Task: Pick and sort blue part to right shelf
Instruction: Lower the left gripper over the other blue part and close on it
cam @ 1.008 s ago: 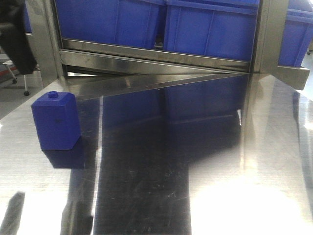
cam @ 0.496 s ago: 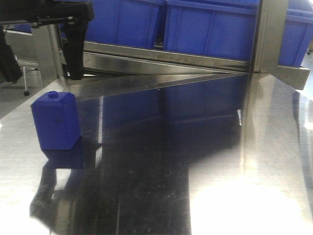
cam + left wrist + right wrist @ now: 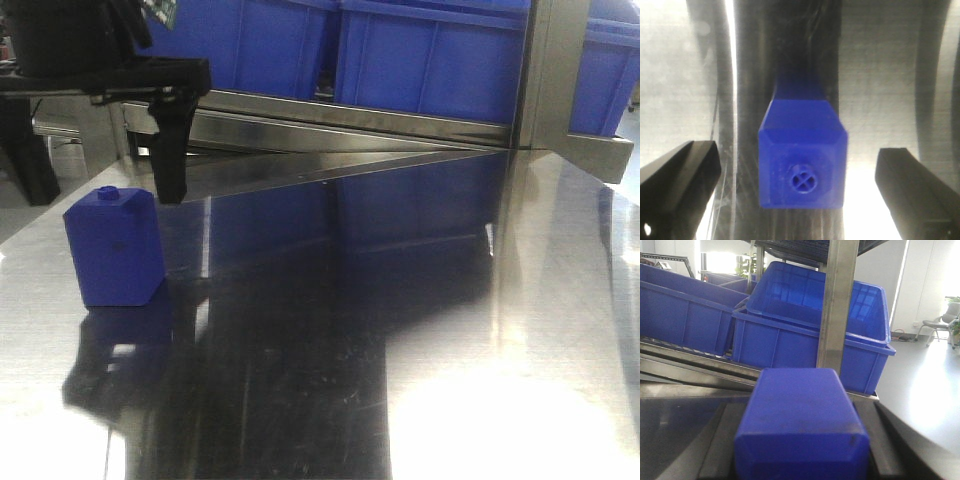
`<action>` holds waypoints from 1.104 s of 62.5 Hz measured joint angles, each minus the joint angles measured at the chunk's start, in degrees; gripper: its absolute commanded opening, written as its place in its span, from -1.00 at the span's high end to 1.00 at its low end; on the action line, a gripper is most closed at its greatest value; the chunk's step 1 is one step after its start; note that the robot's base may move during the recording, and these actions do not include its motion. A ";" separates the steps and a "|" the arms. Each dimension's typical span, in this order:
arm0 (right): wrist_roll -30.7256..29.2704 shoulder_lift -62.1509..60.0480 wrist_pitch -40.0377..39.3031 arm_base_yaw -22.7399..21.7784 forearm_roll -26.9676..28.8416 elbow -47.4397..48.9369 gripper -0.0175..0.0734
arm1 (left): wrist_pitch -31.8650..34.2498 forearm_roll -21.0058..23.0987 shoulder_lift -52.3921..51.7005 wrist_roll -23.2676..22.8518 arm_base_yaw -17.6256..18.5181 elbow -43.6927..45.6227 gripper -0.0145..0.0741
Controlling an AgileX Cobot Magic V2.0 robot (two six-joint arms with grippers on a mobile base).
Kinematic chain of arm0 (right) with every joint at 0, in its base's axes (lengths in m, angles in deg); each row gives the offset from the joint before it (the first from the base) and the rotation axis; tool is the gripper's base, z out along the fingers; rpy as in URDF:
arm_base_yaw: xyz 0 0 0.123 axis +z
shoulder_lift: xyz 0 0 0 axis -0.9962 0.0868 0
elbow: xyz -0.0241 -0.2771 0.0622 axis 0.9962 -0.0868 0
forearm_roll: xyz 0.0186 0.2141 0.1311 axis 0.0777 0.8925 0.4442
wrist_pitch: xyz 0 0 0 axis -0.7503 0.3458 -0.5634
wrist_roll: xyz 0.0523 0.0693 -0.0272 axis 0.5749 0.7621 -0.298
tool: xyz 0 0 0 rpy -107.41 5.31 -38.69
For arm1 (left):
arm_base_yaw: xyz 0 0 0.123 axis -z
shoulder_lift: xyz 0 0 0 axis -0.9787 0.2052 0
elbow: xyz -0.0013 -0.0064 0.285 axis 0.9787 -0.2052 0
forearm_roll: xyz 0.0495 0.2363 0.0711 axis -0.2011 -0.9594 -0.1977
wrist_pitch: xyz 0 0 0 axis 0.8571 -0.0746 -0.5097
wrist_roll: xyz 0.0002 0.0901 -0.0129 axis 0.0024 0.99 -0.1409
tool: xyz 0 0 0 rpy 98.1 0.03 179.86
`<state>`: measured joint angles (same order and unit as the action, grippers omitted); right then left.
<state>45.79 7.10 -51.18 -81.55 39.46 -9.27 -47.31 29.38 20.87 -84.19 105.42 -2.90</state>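
Right arm: my right gripper [image 3: 801,462] is closed on the blue part [image 3: 800,425]. The part sits between the two dark fingers [image 3: 888,440], one pressed to each side, and fills the gap between them. The right wrist view shows only a flat, plain face of the part; its neck and cap are hidden. Beyond the part stand blue bins [image 3: 790,335] and a steel shelf post [image 3: 837,300].

Left arm: my left gripper [image 3: 797,157] is spread wide and holds nothing. A second blue block [image 3: 113,248], with a small round knob on top, stands upright on the steel table [image 3: 420,330]. In the left wrist view this block lies centred between my left jaws, with a clear gap on each side and no contact. The front view does not show whether the fingertips reach below the block's top.
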 measured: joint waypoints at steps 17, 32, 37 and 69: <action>-0.04 0.00 0.00 0.00 0.00 0.00 -0.17 | 2.13 0.34 0.00 -0.42 0.00 -3.80 -0.83; -0.04 0.00 0.00 0.00 0.00 0.00 -0.17 | 3.76 0.34 0.00 -0.48 0.37 -3.92 -0.77; -0.04 0.00 0.00 0.00 0.00 0.00 -0.17 | 3.88 0.34 0.00 -0.48 0.37 -3.92 -0.74; -0.04 0.00 0.00 0.00 0.00 0.00 -0.17 | 4.44 0.34 3.08 -0.48 0.37 -3.92 -0.52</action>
<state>45.75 7.10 -51.18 -81.55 39.46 -9.27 -42.87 29.72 23.95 -84.67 105.79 -6.82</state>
